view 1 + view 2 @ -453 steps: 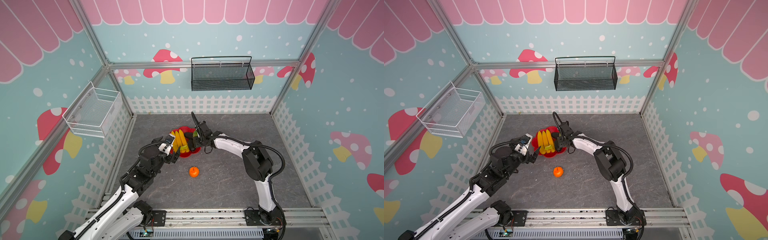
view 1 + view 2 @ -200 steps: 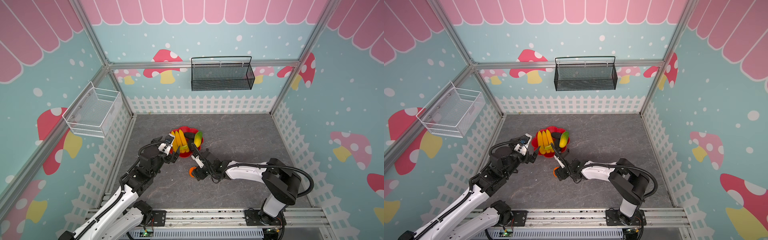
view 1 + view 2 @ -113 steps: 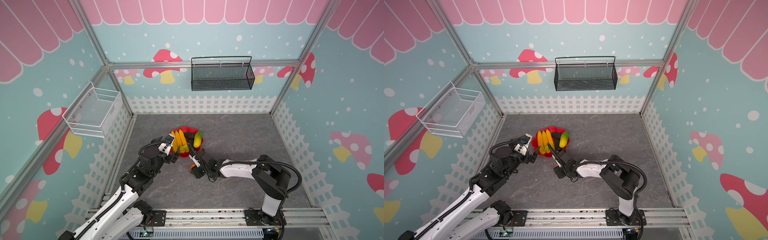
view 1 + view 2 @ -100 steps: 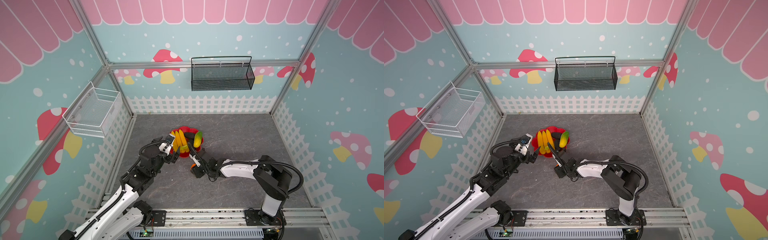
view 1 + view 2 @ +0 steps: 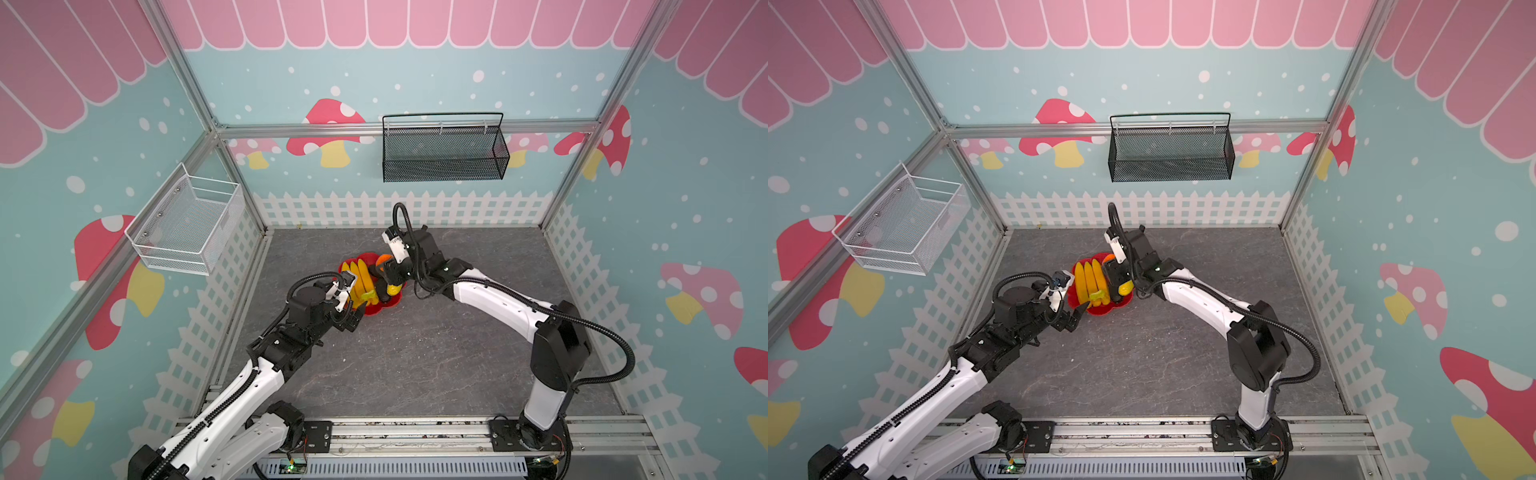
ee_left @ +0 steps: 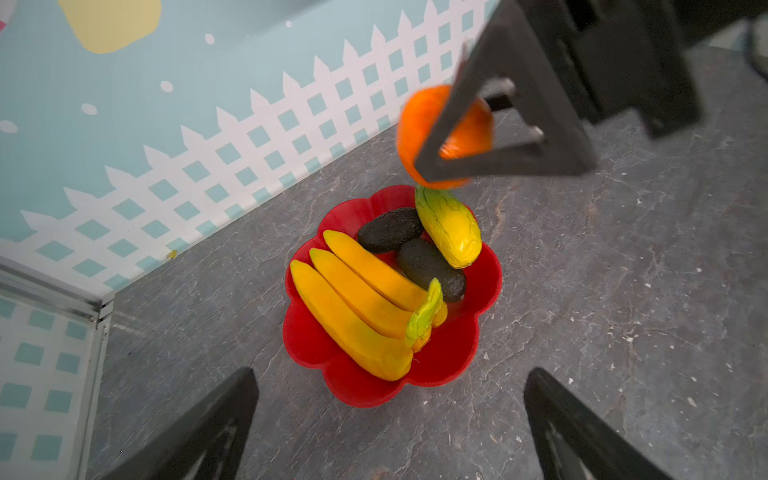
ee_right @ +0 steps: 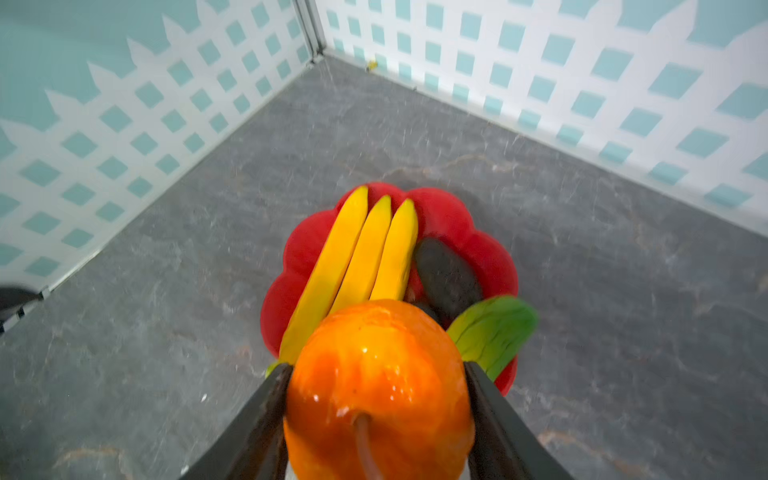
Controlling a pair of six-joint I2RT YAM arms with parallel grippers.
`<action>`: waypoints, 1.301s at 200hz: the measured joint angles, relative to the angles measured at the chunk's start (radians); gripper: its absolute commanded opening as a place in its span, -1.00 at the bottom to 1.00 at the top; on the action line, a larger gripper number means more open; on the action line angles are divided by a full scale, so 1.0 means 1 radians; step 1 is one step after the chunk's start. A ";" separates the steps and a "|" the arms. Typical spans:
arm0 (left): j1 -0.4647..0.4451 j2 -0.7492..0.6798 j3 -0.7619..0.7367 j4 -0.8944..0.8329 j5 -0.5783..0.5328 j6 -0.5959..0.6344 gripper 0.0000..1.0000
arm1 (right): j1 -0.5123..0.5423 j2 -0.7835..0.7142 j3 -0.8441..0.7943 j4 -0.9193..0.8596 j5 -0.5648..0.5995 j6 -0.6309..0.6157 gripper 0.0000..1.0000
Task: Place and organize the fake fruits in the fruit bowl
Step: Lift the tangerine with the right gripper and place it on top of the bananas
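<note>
As both top views show me, my right gripper (image 5: 381, 268) holds the orange (image 5: 384, 258) above the red bowl (image 5: 376, 311).
Left wrist: left gripper (image 6: 390, 419) spread wide, empty; 3 bananas (image 6: 357, 307), 2 dark ovals (image 6: 388, 235), 1 yellow-green fruit (image 6: 451, 232) lie inside. Right wrist: fingers (image 7: 257, 424) clamp the orange.

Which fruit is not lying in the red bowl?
The orange: it is up in the air, gripped by the right end effector. The bananas, the two black ovals and the yellow-green fruit all lie in the red bowl.
</note>
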 measured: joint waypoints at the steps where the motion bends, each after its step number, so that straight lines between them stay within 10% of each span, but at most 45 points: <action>1: 0.000 0.000 0.000 0.000 0.001 0.000 1.00 | -0.001 0.003 0.006 -0.001 -0.001 -0.001 -0.03; 87: 0.012 -0.016 0.000 0.016 -0.017 0.000 1.00 | -0.021 0.570 0.558 -0.171 -0.154 -0.103 -0.01; 260: 0.019 -0.018 0.000 0.021 -0.052 0.000 1.00 | -0.021 0.567 0.560 -0.264 -0.107 -0.141 0.69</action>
